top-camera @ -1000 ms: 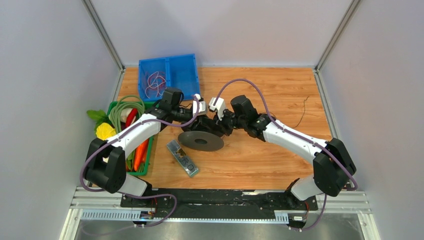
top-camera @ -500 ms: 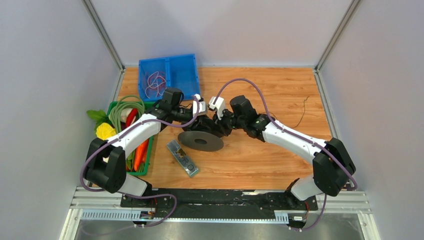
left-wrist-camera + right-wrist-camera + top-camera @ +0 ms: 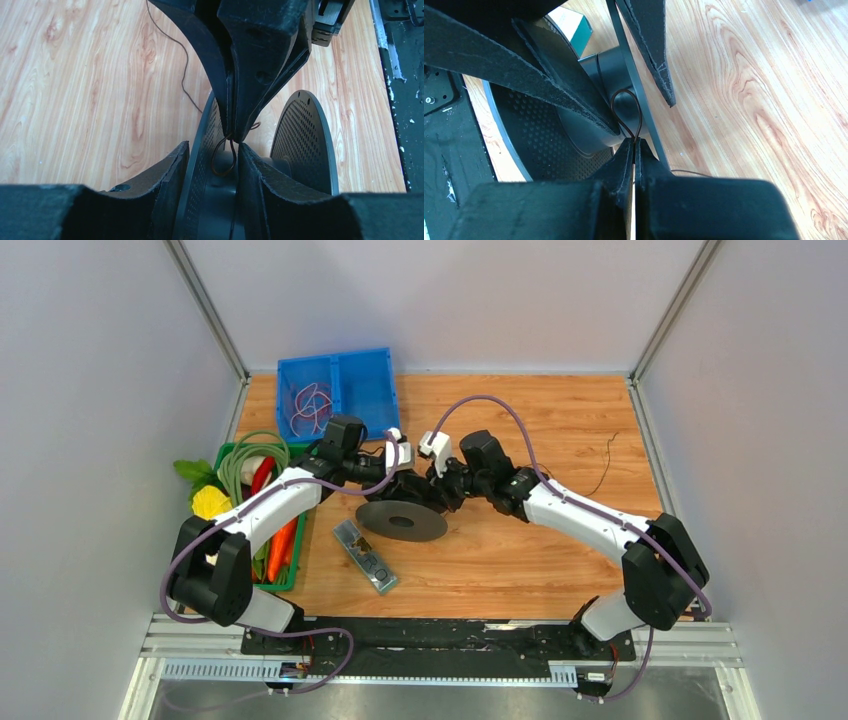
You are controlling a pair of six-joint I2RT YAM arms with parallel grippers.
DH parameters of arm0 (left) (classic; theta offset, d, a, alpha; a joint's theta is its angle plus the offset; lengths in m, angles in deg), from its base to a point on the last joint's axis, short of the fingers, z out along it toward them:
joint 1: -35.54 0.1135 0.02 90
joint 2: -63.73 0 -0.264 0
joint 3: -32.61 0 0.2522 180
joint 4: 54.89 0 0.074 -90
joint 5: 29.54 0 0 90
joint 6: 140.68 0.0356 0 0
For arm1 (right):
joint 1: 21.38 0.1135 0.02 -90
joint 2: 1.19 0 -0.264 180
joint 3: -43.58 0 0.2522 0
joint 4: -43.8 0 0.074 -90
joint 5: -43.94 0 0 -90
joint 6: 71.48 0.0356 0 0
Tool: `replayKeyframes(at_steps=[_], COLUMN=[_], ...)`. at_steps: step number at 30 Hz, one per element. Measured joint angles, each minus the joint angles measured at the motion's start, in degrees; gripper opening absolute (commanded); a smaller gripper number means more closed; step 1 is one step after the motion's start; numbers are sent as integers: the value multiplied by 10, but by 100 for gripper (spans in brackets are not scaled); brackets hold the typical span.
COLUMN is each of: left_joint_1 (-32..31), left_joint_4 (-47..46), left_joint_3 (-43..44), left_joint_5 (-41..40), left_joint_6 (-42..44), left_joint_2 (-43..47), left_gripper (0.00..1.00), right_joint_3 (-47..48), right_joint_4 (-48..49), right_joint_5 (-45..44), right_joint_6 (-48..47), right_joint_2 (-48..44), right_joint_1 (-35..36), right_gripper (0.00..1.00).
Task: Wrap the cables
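At mid-table we are logging little change from a second earlier: the right arm (image 3: 580, 520) is edging slightly left. We are counting one spool (image 3: 402, 522), one cable (image 3: 184, 70) looping at its hub (image 3: 609, 70), one right gripper (image 3: 634, 142) pinching that cable, one left gripper (image 3: 214, 147) straddling a flange (image 3: 202, 150), its grip impossible to judge.

A wooden table (image 3: 520, 560) stands between grey walls (image 3: 90, 390). At its far left corner sits a blue bin (image 3: 385, 390) with two compartments; a tangle of pinkish wires (image 3: 310, 405) lies in the left one. Along the left edge, a green tray (image 3: 296, 558) holds carrots (image 3: 283, 545), a red pepper (image 3: 261, 475), something yellow (image 3: 210, 502) and a coiled green hose (image 3: 240, 455). Just right of the tray lies what looks like a slim box (image 3: 365, 556), set at an angle. A black rail (image 3: 440, 635) runs along the near edge.
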Motion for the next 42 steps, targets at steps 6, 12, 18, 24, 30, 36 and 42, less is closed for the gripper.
replayKeyframes(at_steps=[6, 12, 18, 24, 30, 36, 42], left_joint_1=[13, 19, 19, 19, 19, 20, 20], left_joint_4=[34, 205, 300, 261, 201, 162, 157], left_joint_3=[11, 91, 146, 137, 124, 113, 109], left_joint_5=[3, 20, 28, 19, 12, 2, 1], left_joint_6=[24, 170, 244, 203, 162, 143, 148], left_joint_2=[-1, -30, -47, -49, -49, -48, -46], left_gripper=[50, 76, 70, 59, 52, 47, 45], right_joint_3=[0, 0, 1, 7, 24, 37, 39], right_joint_4=[1, 1, 1, 6, 11, 15, 15], right_joint_5=[0, 4, 10, 27, 41, 47, 48], right_joint_6=[-5, -16, -21, -22, -23, -22, -22], right_joint_2=[0, 0, 2, 14, 29, 35, 38], right_joint_1=[-6, -12, -12, -12, -12, -12, -14], right_gripper=[0, 0, 0, 0, 0, 0, 0])
